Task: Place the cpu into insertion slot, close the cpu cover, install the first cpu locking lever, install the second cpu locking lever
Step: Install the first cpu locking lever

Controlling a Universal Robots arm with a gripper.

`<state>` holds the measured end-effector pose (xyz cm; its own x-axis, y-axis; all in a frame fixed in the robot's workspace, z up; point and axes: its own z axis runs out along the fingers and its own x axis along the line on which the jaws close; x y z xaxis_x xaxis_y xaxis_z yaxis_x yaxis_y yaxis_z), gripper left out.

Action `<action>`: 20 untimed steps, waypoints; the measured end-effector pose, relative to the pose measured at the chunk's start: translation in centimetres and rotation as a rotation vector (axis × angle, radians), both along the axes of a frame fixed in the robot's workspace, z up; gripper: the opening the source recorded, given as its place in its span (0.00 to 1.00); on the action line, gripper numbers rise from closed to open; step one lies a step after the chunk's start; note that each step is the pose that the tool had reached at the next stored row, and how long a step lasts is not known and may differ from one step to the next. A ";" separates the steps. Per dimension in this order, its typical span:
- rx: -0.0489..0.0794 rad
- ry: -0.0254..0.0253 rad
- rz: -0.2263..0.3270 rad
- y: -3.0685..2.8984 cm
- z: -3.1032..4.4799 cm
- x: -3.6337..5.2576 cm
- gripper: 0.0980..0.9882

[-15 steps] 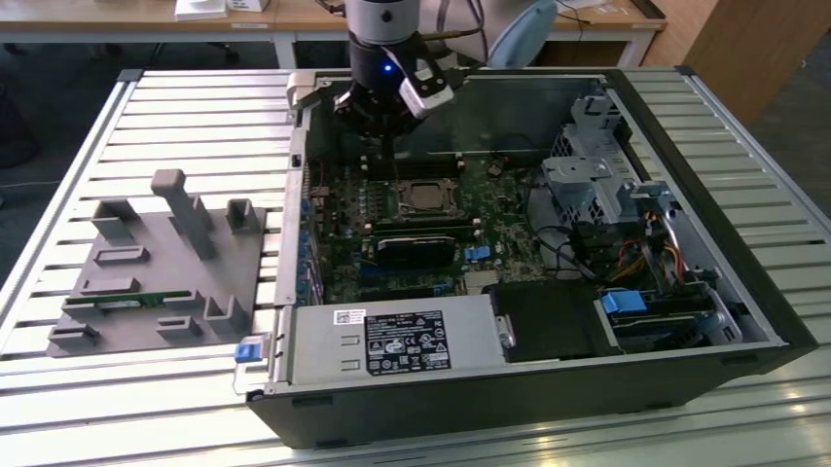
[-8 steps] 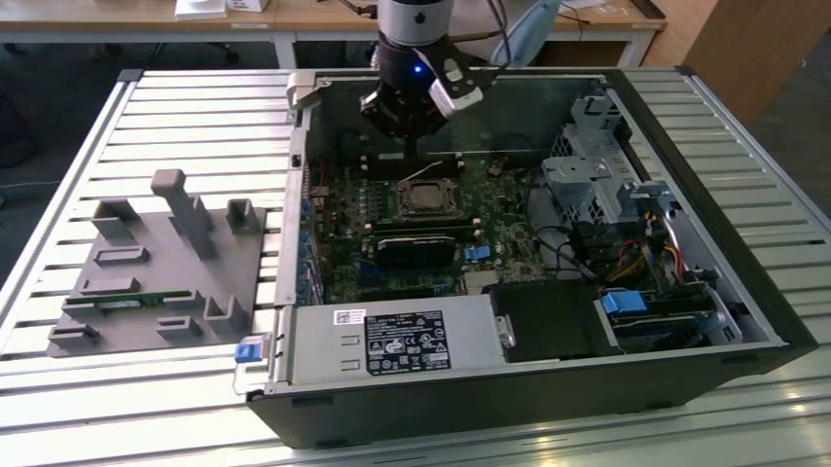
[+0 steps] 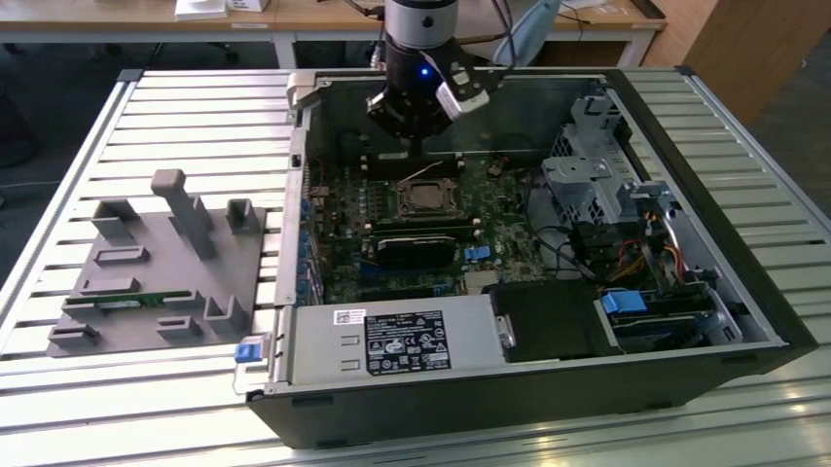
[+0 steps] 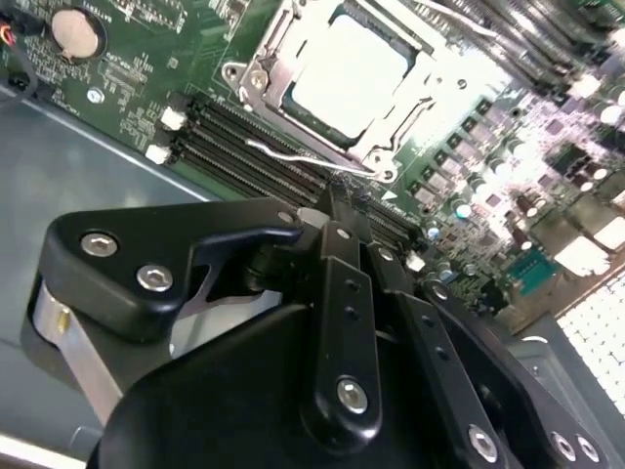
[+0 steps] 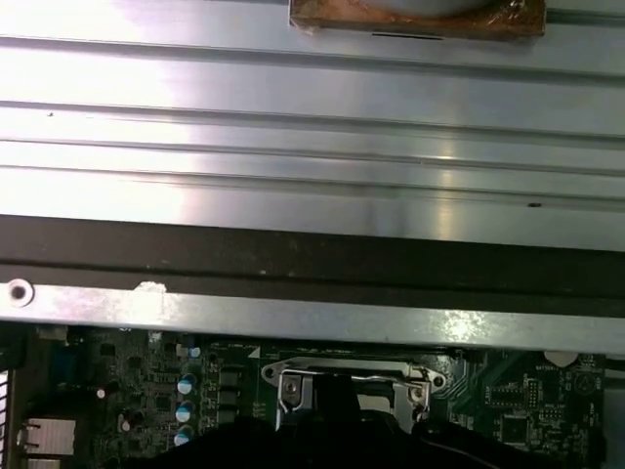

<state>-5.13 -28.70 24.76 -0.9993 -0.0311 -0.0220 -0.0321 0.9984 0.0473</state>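
Note:
The cpu (image 4: pixel 347 73) lies flat in the insertion slot (image 3: pixel 426 198) on the green board, its silver top glaring bright. The cpu cover (image 4: pixel 262 90), a silvery frame, lies down around the chip. A thin wire locking lever (image 4: pixel 293 156) runs along the socket's near side, and another wire (image 4: pixel 459 15) shows at its far side. My gripper (image 4: pixel 330 203) hangs just beside the socket, its black fingers (image 4: pixel 344 293) drawn together at the tips close to the near lever's end. In the exterior view my gripper (image 3: pixel 413 148) stands over the board's back edge, just behind the socket.
Black memory slots (image 4: pixel 244 147) lie between my gripper and the socket. A grey fixture (image 3: pixel 156 263) with a memory module sits at the exterior view's left. The power supply (image 3: pixel 389 341) and drive bays (image 3: pixel 610 195) crowd the case. The case wall (image 5: pixel 312 264) rises behind the socket (image 5: pixel 293 383).

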 end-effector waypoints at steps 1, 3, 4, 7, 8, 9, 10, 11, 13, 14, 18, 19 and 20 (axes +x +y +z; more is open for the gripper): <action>0.002 -0.0001 0.000 0.00 -0.10 0.00 0.01; 0.001 0.0002 0.000 -0.01 -0.30 0.05 0.01; 0.002 0.0002 0.000 -0.01 -0.44 0.08 0.01; 0.016 0.0005 0.000 -0.01 -0.71 0.29 0.01; 0.017 0.0003 -0.001 0.00 -0.77 0.35 0.01; 0.017 0.0004 -0.001 0.00 -0.80 0.37 0.01; 0.017 0.0005 -0.003 0.00 -0.82 0.39 0.01; 0.017 0.0005 -0.004 0.00 -0.86 0.41 0.01; 0.017 0.0004 -0.007 0.00 -0.92 0.42 0.01; 0.017 0.0004 -0.007 -0.01 -0.97 0.43 0.01; 0.017 0.0004 -0.007 0.00 -1.31 0.63 0.01; 0.017 0.0004 -0.007 0.00 -1.39 0.74 0.01; 0.017 0.0005 -0.007 0.00 -1.46 0.84 0.01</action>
<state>-4.30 -28.69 23.30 -0.9995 -0.0241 -0.0220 -0.0255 0.9976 0.0641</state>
